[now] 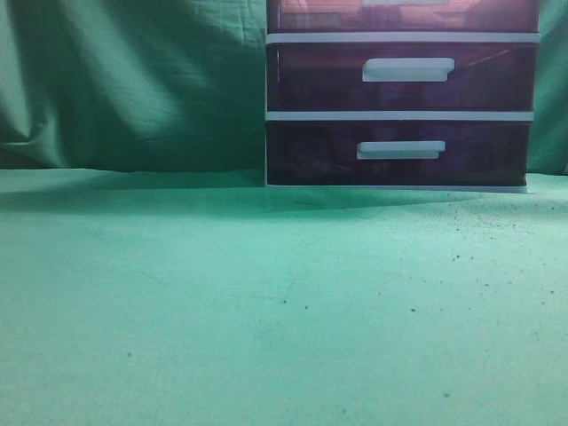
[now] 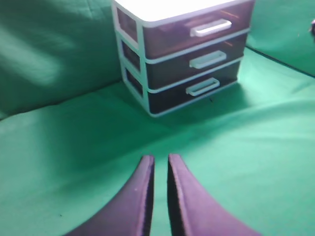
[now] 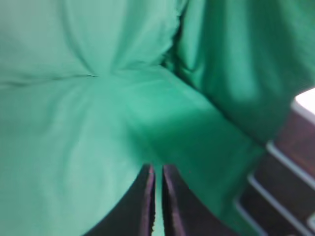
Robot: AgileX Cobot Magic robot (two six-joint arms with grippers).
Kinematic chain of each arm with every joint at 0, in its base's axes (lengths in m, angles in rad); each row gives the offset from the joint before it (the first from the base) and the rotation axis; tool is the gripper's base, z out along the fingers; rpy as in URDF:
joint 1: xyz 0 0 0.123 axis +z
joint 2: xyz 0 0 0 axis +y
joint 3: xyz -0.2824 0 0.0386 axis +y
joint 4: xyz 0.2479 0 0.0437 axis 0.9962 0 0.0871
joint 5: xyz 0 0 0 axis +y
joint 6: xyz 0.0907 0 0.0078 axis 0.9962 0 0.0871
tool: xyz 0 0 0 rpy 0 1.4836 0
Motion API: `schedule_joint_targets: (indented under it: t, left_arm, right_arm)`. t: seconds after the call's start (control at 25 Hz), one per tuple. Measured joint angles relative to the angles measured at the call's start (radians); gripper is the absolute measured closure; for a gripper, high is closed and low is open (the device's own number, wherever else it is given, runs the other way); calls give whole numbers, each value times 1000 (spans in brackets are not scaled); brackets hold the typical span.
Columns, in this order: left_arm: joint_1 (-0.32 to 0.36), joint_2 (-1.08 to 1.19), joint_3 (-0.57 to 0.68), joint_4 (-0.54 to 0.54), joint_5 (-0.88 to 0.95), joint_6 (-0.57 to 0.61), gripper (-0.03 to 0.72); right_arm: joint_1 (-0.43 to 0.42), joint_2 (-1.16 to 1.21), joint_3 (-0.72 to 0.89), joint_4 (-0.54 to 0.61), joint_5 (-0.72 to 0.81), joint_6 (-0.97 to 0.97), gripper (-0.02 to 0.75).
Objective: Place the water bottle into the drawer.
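A dark purple drawer unit (image 1: pixel 399 106) with white frame and white handles stands at the back right of the green cloth; its drawers are closed. It also shows in the left wrist view (image 2: pixel 187 54) and at the right edge of the right wrist view (image 3: pixel 285 182). The water bottle is out of view in every frame. My left gripper (image 2: pixel 160 160) is shut and empty, above the cloth in front of the unit. My right gripper (image 3: pixel 157 169) is shut and empty, above the cloth to the left of the unit. Neither gripper shows in the exterior view.
The green cloth (image 1: pixel 266 302) covers the table and hangs as a backdrop (image 1: pixel 133 80) behind. Small dark specks lie on the cloth at the right. A dark object (image 2: pixel 312 27) shows at the right edge of the left wrist view.
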Motion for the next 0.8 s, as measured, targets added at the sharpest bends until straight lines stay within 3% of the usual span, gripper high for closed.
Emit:
schedule_joint_targets:
  t: [0.16, 0.36, 0.6, 0.8]
  left_arm:
    - [0, -260, 275, -83, -129, 40, 615]
    - [0, -471, 498, -97, -256, 42, 615]
    - [0, -527, 657, -99, -333, 19, 615]
    - [0, -528, 770, -96, -389, -96, 615]
  right_arm:
    - [0, -129, 20, -64, 104, 192, 738]
    - [0, -341, 198, -140, 22, 344, 738]
    - [0, -522, 430, -141, -90, 365, 738]
    - [0, -617, 613, -137, -209, 365, 738]
